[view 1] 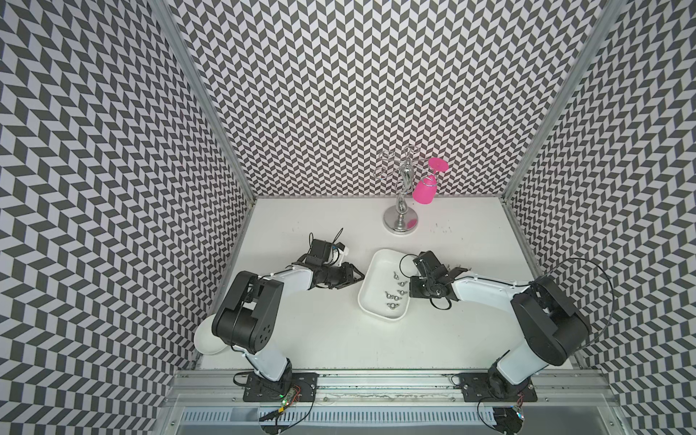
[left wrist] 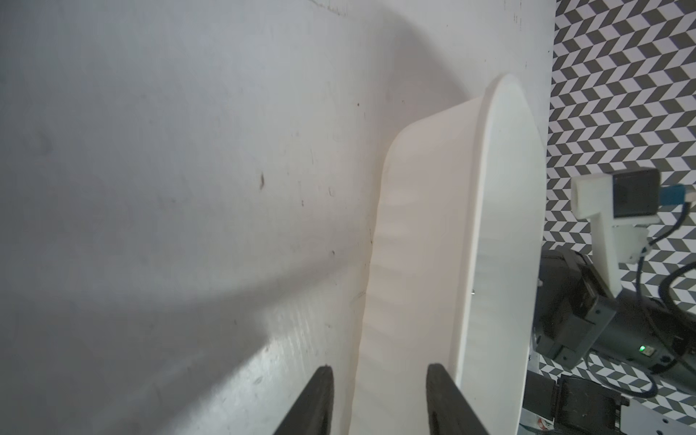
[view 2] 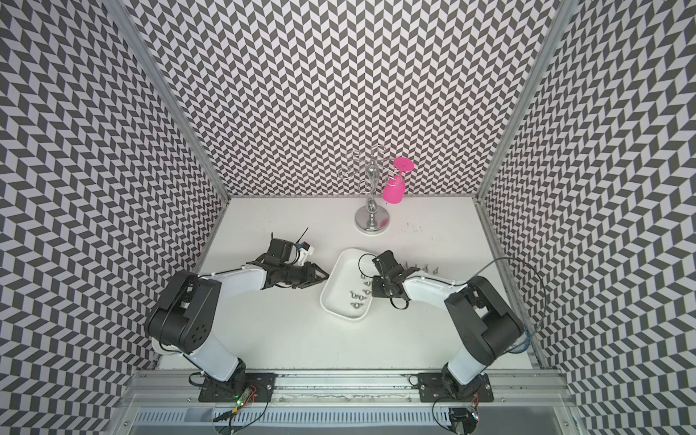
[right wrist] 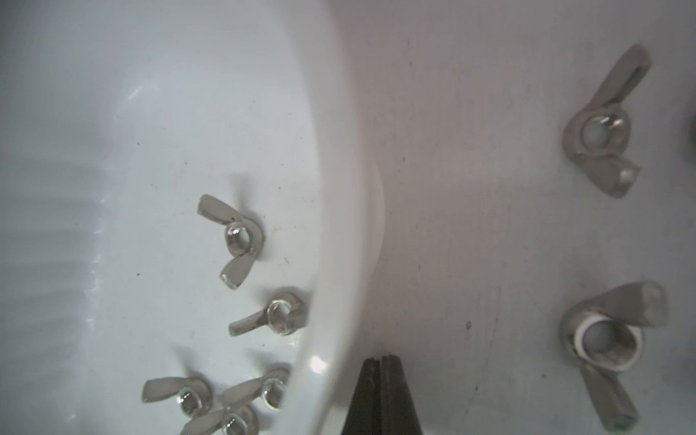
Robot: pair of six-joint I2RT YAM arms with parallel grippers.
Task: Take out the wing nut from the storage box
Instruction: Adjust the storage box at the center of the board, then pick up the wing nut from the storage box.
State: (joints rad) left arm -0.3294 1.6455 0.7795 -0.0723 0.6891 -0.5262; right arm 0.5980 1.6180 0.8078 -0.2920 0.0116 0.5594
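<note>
Table [view 1: 320, 339]: white and scuffed; it carried everything we logged.
Storage box [view 1: 376, 271]: we found it flat on the table between the two end effectors, with one long side facing each.
Left end effector [left wrist: 379, 369]: the jaws stood apart and were turned on edge. The tips were right at the box's outer wall, which showed between the two fingers in the left wrist view. We could not tell whether they touched or pinched it.
Right end effector [right wrist: 380, 363]: closed, fingers pressed together with nothing between them. It pointed down over bare table, just outside the box rim.
Wing nuts [right wrist: 235, 241]: we counted five on the box floor in the right wrist view, just across the rim from the right end effector's tips. In both top views they lay along the half of the box nearer that end effector.
Loose wing nuts [right wrist: 602, 132]: at least three lay on bare table, on the far side of the right end effector from the box. They were near its tips but apart from them.
Chrome rack [view 1: 401, 222]: upright, well beyond both end effectors and close to the back wall.
Pink glass [view 1: 423, 192]: it hung upside down from a rack arm.
White dish [view 1: 205, 339]: partly hidden under the left arm, by the table's front left corner.
</note>
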